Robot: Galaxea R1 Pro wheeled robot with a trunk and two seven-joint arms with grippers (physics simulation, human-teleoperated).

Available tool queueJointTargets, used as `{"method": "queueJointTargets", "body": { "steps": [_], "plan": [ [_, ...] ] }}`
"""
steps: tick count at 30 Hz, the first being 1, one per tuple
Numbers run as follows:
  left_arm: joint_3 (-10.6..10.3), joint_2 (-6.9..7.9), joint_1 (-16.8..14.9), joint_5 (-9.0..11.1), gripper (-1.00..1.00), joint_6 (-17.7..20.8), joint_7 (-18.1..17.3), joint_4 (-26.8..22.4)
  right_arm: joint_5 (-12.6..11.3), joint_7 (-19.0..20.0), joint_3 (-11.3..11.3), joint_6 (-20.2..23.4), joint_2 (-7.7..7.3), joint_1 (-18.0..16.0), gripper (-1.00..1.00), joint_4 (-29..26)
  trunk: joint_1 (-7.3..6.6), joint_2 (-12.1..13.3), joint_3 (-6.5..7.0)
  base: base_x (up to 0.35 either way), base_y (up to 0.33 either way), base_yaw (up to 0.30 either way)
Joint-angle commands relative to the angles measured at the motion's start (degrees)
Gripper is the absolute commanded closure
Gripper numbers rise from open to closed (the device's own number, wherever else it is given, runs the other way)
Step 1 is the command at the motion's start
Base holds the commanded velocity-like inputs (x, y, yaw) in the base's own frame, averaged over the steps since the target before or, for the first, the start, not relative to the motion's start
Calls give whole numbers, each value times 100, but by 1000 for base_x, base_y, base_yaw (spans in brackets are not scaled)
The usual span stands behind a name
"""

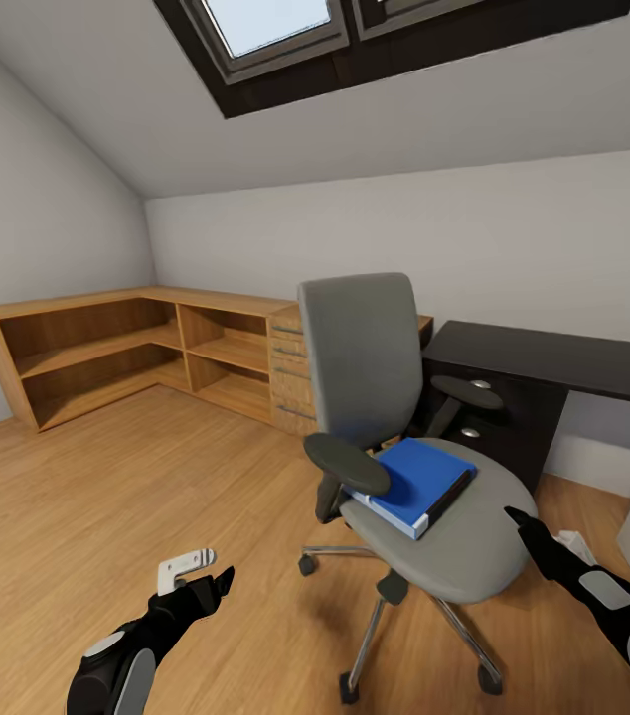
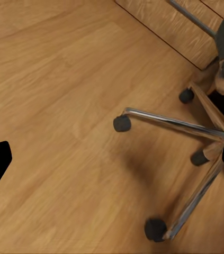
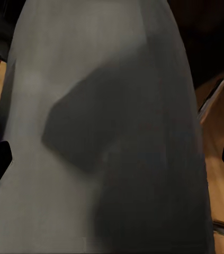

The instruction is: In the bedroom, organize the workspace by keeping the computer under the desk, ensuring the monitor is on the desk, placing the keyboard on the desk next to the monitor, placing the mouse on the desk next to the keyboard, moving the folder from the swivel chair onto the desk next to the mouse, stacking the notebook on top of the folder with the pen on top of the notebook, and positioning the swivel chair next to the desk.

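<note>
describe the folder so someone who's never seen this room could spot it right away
Start at the grey swivel chair in the middle of the wood floor, in front of the black desk. On its seat, just behind the near black armrest, lies the folder: a flat, bright-blue rectangle with a pale edge. It is the only vivid blue thing among greys, blacks and wood tones.

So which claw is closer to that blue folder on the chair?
Right. The right claw hovers beside the seat edge, close to the folder. The left claw hangs low over the floor, well off the chair.
</note>
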Motion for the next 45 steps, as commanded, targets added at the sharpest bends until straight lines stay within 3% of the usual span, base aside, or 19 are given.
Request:
{"method": "queueJointTargets", "body": {
  "steps": [1,8,20,34,45],
  "plan": [
    [6,-4,-4,60,-100,35,25,-6,42,4,58,37,4,1,-100,13,3,-1,-7,243,0,0],
    [9,-3,-4,61,-100,36,21,-6,36,6,49,37,10,1,-100,8,3,-1,-7,57,0,41],
    [9,-3,-4,56,-100,32,25,-6,37,14,57,34,17,1,-100,8,3,-1,-36,8,0,236],
    [6,-3,-4,60,-100,29,25,-6,35,15,57,34,17,1,-100,8,3,-1,-87,250,0,253],
    [6,-3,-4,52,-100,36,25,-6,37,15,57,34,17,1,-100,8,3,-1,-121,28,0,159]
  ]
}}
